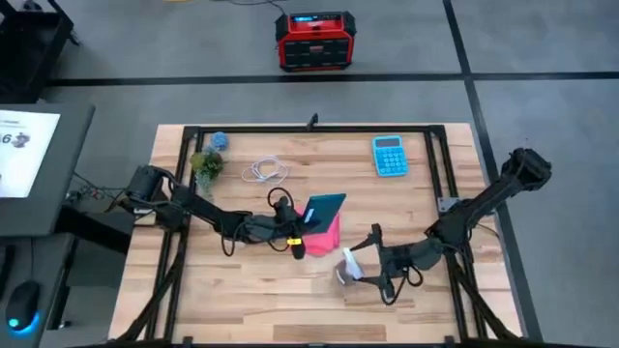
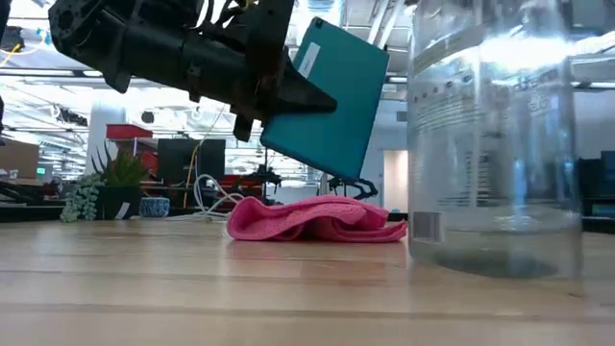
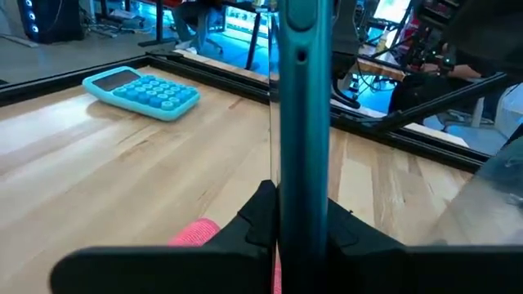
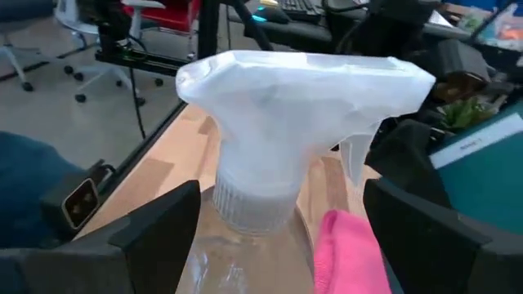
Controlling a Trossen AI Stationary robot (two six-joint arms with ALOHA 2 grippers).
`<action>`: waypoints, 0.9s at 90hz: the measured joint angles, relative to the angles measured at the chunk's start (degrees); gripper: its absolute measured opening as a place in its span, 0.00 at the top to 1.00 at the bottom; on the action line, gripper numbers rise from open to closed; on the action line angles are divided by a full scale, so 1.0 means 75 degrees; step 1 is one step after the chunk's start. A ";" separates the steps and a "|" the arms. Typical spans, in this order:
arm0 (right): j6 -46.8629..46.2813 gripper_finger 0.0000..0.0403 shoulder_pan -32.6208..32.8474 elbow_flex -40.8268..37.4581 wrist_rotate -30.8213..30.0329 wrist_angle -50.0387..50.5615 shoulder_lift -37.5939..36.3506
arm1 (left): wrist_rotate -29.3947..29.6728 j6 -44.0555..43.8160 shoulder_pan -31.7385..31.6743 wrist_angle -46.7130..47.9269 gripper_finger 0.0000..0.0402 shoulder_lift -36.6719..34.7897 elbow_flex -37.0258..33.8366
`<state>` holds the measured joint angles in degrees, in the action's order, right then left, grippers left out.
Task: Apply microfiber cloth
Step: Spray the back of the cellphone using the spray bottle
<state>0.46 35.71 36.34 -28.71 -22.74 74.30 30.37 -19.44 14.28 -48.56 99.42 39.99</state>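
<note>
The pale wooden slatted table (image 1: 242, 290) filled the middle of the high view. On it, right of centre, stood a clear plastic spray bottle (image 2: 495, 144) with a white trigger head; the right gripper (image 1: 372, 263) sat around its neck with the fingers standing apart on either side, not visibly pressing it. The left gripper (image 1: 298, 232) was clamped on the lower edge of a flat teal tablet-sized slab (image 2: 327, 96), held lifted and tilted above the table. Below it, at frame centre, the crumpled bright pink microfiber cloth (image 2: 317, 219) lay on the wood, untouched by either claw.

By my judgement the step in hand was presenting the slab; the wiping had not begun. The next move would call for one gripper to free itself and take up the cloth.

The slab's face was hidden edge-on in the left wrist view, and the cloth was largely covered from above. The small light-blue calculator (image 1: 389, 156) lay upper right.
</note>
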 joint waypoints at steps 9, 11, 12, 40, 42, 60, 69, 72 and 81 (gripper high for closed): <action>-0.0053 0.18 -0.0100 0.0000 0.0015 0.0009 0.0000 | 0.0000 0.0000 0.0000 0.0000 0.97 0.0000 0.0000; -0.0056 0.18 -0.0119 0.0000 0.0015 0.0009 0.0000 | 0.0000 0.0000 0.0000 0.0000 0.97 0.0000 0.0000; -0.0057 0.18 -0.0129 0.0000 0.0015 0.0008 0.0000 | 0.0000 0.0000 0.0000 0.0000 0.97 0.0000 0.0000; -0.0050 0.18 -0.0190 0.0000 0.0018 0.0015 0.0006 | 0.0009 0.0477 0.0000 0.0295 0.97 -0.0485 -0.0006; -0.0035 0.18 -0.0190 0.0000 0.0018 0.0012 0.0006 | 0.0009 0.0502 0.0000 0.0372 0.97 -0.0544 -0.0006; -0.0044 0.18 -0.0300 0.0000 0.0021 0.0003 0.0006 | 0.0014 0.0536 0.0000 0.0691 0.97 -0.0869 -0.0006; 0.0112 0.18 -0.0383 0.0000 0.0021 -0.0026 0.0006 | 0.0009 0.0511 0.0000 0.0740 0.97 -0.0866 -0.0006; 0.0189 0.18 -0.0391 0.0000 0.0021 -0.0032 -0.0002 | 0.0006 0.0485 0.0000 0.0737 0.97 -0.0866 -0.0006; 0.0329 0.18 -0.0431 0.0036 0.0021 -0.0030 -0.0006 | 0.0012 0.0414 0.0029 0.0687 0.97 -0.0866 -0.0006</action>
<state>2.93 32.47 36.60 -28.56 -22.96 74.26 30.46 -16.34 14.50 -43.40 92.92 39.94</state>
